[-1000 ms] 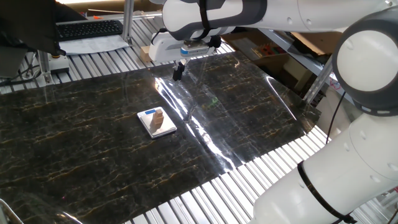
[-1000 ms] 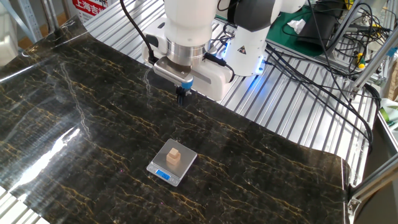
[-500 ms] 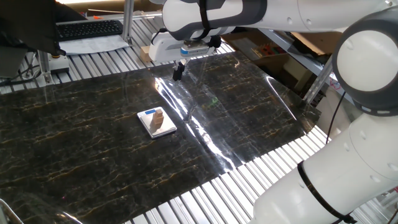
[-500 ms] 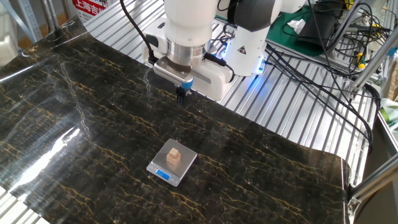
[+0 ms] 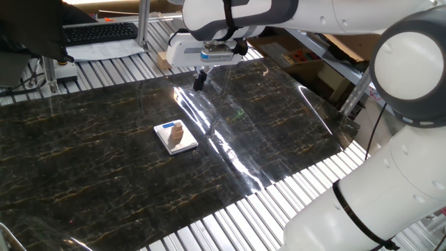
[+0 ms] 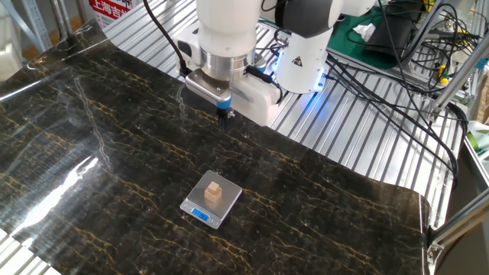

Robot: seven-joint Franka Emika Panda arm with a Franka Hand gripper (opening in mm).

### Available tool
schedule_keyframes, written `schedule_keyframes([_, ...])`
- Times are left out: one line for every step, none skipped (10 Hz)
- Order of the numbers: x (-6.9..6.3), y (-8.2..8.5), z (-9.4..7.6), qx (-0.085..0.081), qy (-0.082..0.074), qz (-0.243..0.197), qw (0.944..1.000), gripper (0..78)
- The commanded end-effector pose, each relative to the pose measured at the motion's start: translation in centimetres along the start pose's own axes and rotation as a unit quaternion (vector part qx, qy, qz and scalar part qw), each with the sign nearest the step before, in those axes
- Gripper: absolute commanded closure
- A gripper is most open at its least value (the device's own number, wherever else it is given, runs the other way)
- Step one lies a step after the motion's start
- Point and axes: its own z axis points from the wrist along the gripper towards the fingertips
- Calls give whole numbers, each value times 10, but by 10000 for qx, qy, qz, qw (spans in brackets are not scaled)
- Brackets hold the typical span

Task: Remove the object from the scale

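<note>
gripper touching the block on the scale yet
No, the gripper hangs well apart from the block, which sits alone on the scale.

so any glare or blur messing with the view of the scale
One fixed view: a bright glare streak crosses the mat just right of the scale, not over it. The other fixed view: glare sits far left; the scale and block are sharp.

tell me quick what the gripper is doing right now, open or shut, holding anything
Gripper: fingers look together, so shut, and empty. It hangs apart from the block, which sits on the scale.
</note>
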Motion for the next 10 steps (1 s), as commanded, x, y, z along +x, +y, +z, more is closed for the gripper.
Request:
schedule_keyframes([-1,0,-1,-46,57,18,10000,776])
schedule_keyframes([-1,0,-1,-82,62,23,9999,776])
schedule_keyframes([-1,0,-1,-90,62,20,9999,776])
schedule_keyframes([0,0,-1,-90,62,19,9999,776])
schedule_keyframes([0,0,-1,-80,60,35,9999,776])
schedule_keyframes([0,0,0,-81,60,32,9999,776])
schedule_keyframes([0,0,0,-80,61,21,9999,776])
schedule_keyframes([0,0,0,-77,61,12,10000,776])
schedule_keyframes([0,1,1,-76,59,2,10000,776])
schedule_keyframes([0,1,1,-76,58,-6,10000,776])
